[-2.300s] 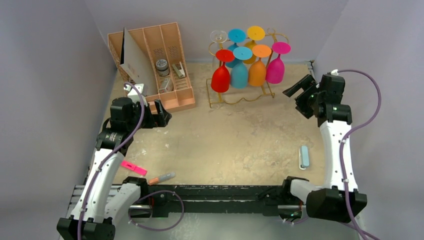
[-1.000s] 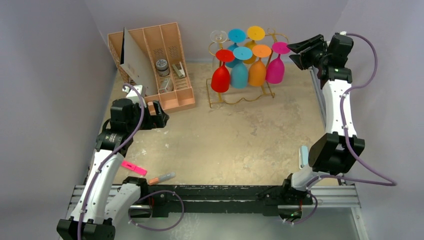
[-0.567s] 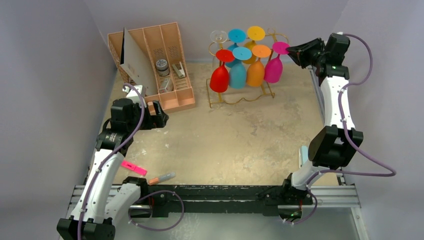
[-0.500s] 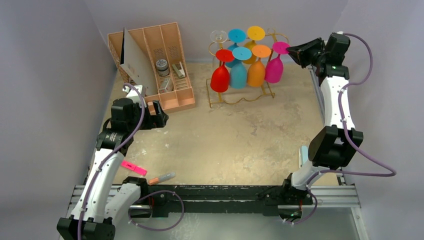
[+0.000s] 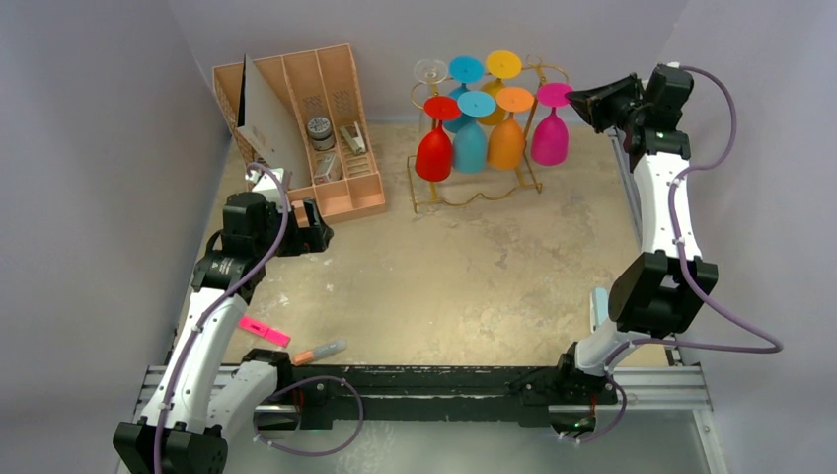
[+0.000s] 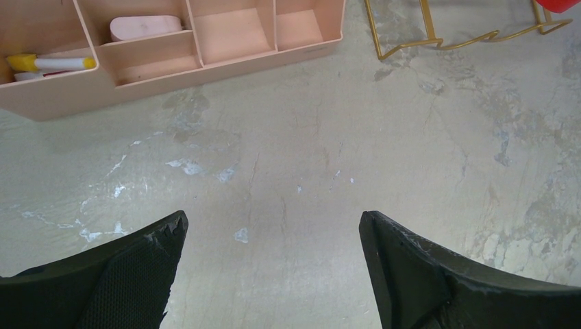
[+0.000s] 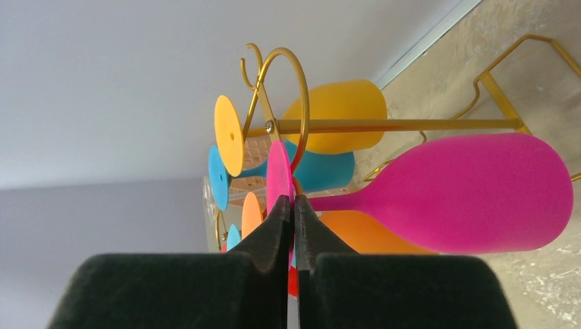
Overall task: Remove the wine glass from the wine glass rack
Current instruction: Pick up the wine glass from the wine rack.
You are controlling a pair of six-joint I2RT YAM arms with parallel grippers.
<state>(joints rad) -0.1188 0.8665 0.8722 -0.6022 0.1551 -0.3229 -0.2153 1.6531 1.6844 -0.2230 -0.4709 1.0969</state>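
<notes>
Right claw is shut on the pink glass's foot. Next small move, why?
Probably pull the pink wine glass sideways, away from the rack, keeping it level. The right claw pinches its foot, which sits at the arm's looped end, and the orange glass hangs close beside it.

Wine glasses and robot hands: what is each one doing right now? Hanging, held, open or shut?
pink wine glass: upside down, foot pinched by the right gripper.
right gripper: shut on the pink glass's foot.
left gripper: open, holding nothing.
wine glass rack: standing upright.
red wine glass: hanging upside down on the rack.
orange wine glass: hanging upside down on the rack.
</notes>
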